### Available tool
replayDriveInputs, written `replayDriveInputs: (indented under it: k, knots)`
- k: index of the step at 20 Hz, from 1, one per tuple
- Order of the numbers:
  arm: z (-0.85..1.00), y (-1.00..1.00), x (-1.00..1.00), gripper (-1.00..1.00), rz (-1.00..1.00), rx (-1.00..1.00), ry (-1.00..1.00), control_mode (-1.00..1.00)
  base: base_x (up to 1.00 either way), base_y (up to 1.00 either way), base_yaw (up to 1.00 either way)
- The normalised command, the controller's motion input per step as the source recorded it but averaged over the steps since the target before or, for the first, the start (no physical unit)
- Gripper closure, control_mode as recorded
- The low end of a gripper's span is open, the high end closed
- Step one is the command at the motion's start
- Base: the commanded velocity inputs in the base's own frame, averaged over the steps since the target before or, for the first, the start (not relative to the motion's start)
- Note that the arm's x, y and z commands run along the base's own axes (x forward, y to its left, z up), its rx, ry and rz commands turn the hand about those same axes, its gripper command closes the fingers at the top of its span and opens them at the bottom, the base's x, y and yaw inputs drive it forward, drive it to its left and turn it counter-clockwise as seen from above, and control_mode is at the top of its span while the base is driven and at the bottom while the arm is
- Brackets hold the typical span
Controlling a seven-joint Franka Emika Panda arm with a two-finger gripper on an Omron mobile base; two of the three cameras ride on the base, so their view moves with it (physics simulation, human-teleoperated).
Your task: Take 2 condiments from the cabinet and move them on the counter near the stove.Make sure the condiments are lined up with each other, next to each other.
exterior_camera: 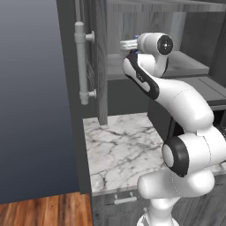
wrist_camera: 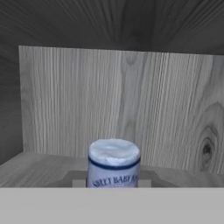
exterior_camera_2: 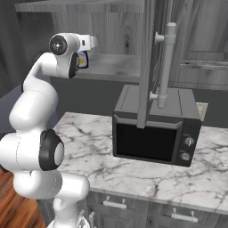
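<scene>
Cabinet shelf [wrist_camera: 39, 168] – grey wood-grain – one blue-capped bottle [wrist_camera: 113, 164] standing upright.

The only legible lettering is dark blue print reading roughly "SWEET BABY RAY" across the white label of the blue-capped sauce bottle [wrist_camera: 113, 164] standing on the cabinet shelf [wrist_camera: 39, 168] near its front edge, the first letters being blurred and uncertain.

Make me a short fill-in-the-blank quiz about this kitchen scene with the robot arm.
1. The tool is shut on a ____.
2. The bottle stands inside the ____.
3. The black microwave sits on a ____ counter.

Missing words: bottle; cabinet; marble
</scene>
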Motion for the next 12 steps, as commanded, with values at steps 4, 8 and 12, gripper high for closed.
replayDriveInputs:
  k: [4, 8, 12]
  knots:
    - [0.00, 0.00, 0.00, 1.00, 0.00, 0.00, 0.00, -1.00, 0.00, 0.00, 0.00]
    - [0.00, 0.00, 0.00, 1.00, 0.00, 0.00, 0.00, -1.00, 0.00, 0.00, 0.00]
    - [0.12, 0.00, -0.12, 1.00, 0.00, 0.00, -0.02, -1.00, 0.00, 0.00, 0.00]
